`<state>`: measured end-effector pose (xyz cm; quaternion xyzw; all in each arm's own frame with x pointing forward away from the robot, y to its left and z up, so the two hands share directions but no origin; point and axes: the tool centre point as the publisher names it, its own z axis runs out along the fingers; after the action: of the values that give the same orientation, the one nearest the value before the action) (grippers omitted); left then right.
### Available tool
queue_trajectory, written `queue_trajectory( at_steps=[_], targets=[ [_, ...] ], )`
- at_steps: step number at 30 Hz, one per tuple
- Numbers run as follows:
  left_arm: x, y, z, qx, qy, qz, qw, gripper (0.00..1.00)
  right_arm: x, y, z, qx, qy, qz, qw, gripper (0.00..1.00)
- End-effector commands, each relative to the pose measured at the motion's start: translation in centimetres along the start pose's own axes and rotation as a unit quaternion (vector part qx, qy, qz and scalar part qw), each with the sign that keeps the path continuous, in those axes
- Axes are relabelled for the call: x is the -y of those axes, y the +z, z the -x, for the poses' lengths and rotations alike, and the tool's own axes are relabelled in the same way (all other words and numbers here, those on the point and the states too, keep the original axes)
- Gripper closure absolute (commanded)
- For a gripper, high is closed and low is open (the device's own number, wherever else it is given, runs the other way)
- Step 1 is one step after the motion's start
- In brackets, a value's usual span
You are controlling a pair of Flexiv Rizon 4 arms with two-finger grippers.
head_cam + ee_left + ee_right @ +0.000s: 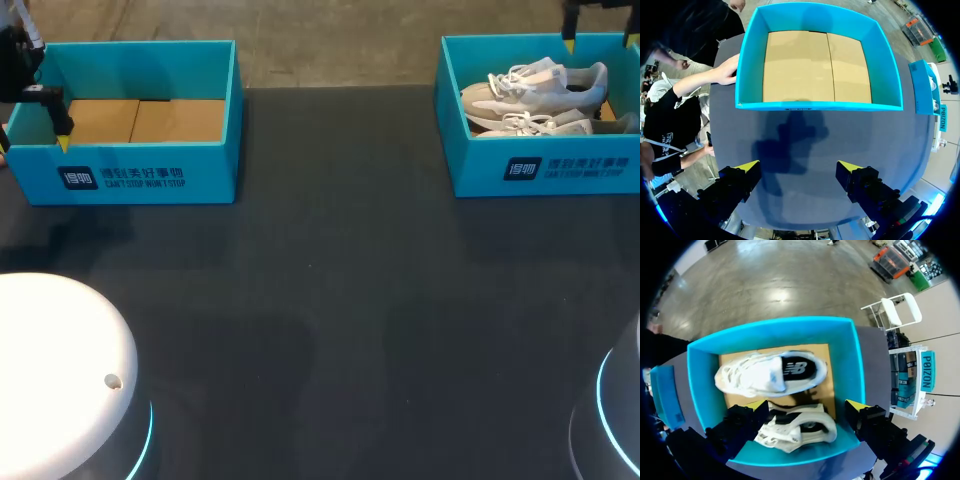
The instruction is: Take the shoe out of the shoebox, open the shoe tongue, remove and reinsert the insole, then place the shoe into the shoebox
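Dark bench (330, 300) is topped at its far right corner by a shoebox (540, 170), two pale shoes (535, 85) laid inside. Above them the right gripper (806, 405) is held spread, the left gripper (797, 166) spread by the far-left empty box (815, 106).
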<state>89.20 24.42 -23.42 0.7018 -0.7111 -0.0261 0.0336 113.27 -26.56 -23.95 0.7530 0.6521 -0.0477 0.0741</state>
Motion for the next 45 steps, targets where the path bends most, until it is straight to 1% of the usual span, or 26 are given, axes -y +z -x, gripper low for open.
queue_trajectory(
  at_steps=[1, 4, 8, 11, 15, 20, 32, 41, 45],
  targets=[
    [-0.1, -0.1, 0.0, 0.001, 0.000, 0.000, 1.000, 0.00, 1.5, -1.6, -0.8, -0.005, -0.003, 0.003, 1.000, 0.00],
    [-0.1, -0.1, 0.0, 0.001, 0.000, 0.000, 1.000, 0.00, 2.2, -2.4, -1.4, -0.010, -0.002, 0.002, 1.000, 0.00],
    [-0.1, -0.1, 0.0, 0.001, 0.000, 0.000, 1.000, 0.00, 3.0, -3.6, -1.5, -0.024, 0.011, 0.005, 1.000, 0.00],
    [-0.1, -0.1, 0.0, 0.001, 0.000, 0.000, 1.000, 0.00, 3.6, -4.1, -1.7, -0.027, 0.015, 0.005, 1.000, 0.00],
    [-0.1, -0.1, 0.0, 0.001, 0.000, 0.000, 1.000, 0.00, 4.6, -4.8, -2.4, -0.031, 0.017, 0.010, 0.999, 0.00],
    [-0.1, -0.1, 0.0, 0.001, 0.000, 0.000, 1.000, 0.00, 5.8, -4.8, -2.7, -0.039, 0.026, 0.006, 0.999, 0.00],
    [-0.1, -0.1, 0.0, 0.001, 0.000, 0.000, 1.000, 0.00, 9.9, -5.8, -3.6, -0.051, 0.031, -0.011, 0.998, 0.00],
    [-0.1, -0.1, 0.0, 0.001, 0.000, 0.000, 1.000, 0.00, 11.9, -6.2, -4.2, -0.052, 0.032, -0.011, 0.998, 0.00],
    [-0.1, -0.1, 0.0, 0.001, 0.000, 0.000, 1.000, 0.00, 12.1, -6.3, -4.2, -0.052, 0.034, -0.015, 0.998, 0.00]
  ],
)
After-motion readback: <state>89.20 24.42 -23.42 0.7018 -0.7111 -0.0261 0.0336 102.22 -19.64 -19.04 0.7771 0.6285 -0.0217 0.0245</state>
